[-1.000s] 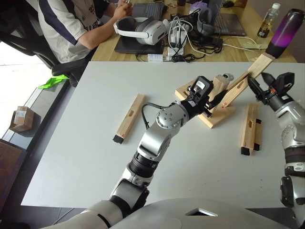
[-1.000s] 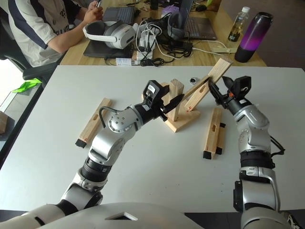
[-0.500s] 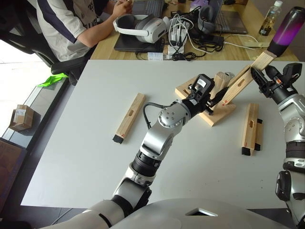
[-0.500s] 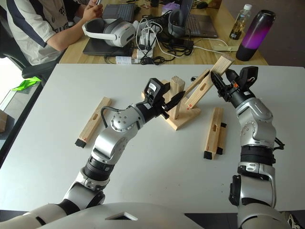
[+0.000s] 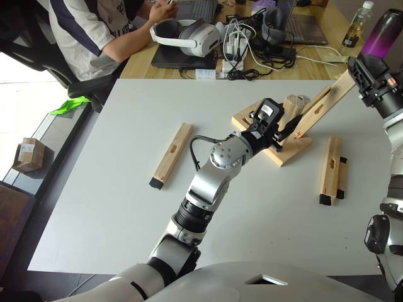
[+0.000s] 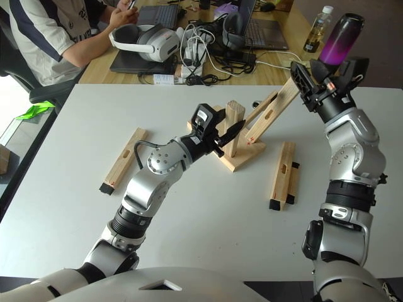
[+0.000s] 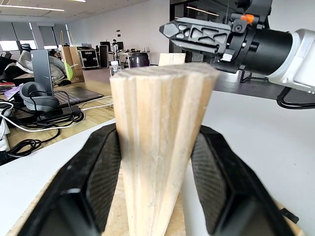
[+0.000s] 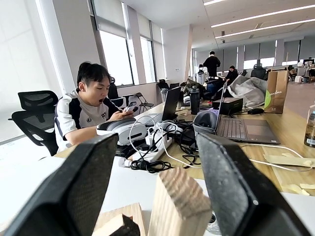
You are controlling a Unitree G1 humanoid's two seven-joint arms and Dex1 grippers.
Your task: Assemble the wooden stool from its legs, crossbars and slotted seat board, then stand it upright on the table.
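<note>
Carrying all the parts, the white worktop point(image 5: 126, 207) has the slotted seat board point(image 5: 291, 153) lying flat on its far right half. This is a sensible place, because both arms can reach it.

On the board stands the upright leg point(image 6: 233, 124). The left tool point(image 7: 158, 147) is closed on it, one pad pressed against each side of the wood. I judge it holds the leg to keep it vertical and to stop the board from sliding while the other arm works.

The slanted leg point(image 6: 269, 113) leans from the board, just beside the upright leg, up toward the far right corner of the worktop. I cannot tell whether its lower end already sits in a slot. At its raised upper end is the right tool point(image 8: 156, 157), with its fingers point(image 8: 78, 196) partly open on either side of the wood and touching nothing. It grips nothing now. The position would allow it to close on the end and tip the leg upright, but that is only my judgement.

The other parts wait flat and well apart from the board. A loose leg point(image 5: 172, 155) lies on the left, and a pair of wooden pieces point(image 5: 330, 168) lies side by side on the right. The stool is far from finished.
</note>
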